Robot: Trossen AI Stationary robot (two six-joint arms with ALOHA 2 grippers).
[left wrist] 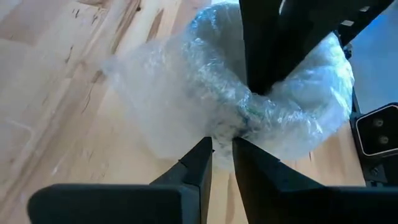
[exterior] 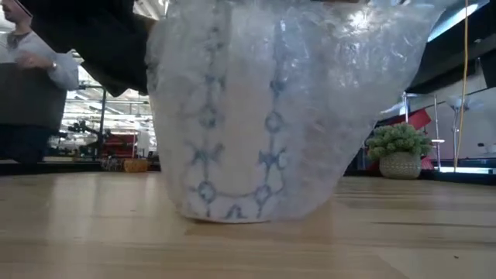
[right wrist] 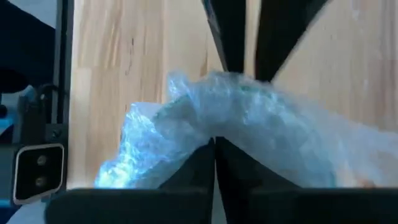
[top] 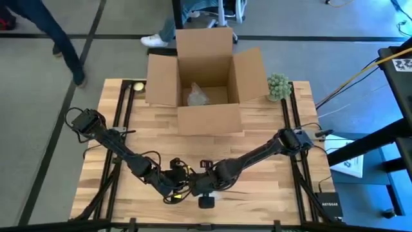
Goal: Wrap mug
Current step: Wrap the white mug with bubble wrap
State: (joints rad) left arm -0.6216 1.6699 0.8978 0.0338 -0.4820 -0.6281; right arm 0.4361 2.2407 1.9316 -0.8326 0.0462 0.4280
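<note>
So both arms are bunched up at the near edge of the wooden table (top: 257, 193), meeting in the middle over the mug (exterior: 232, 155). Starting on the left: the left arm reaches in from the table's left side, and its left gripper (left wrist: 222, 144) has its fingers drawn nearly together, nipping a twist of the bubble wrap (left wrist: 186, 99) where it gathers into a knot on top of the bundle. The mug itself stands upright on the tabletop near the front edge, completely swaddled in the wrap; in the low view you can make out a blue pattern on white through the plastic. Moving right, the right gripper (right wrist: 214, 142) comes in from the other side with its fingers pressed together on a fold of the same wrap, right up against the left one. Further back, an open cardboard box (top: 205, 80) sits at the far middle of the table with some clear wrap inside, and a small green potted plant (top: 279, 86) stands just to its right. A person's legs show beyond the table.
</note>
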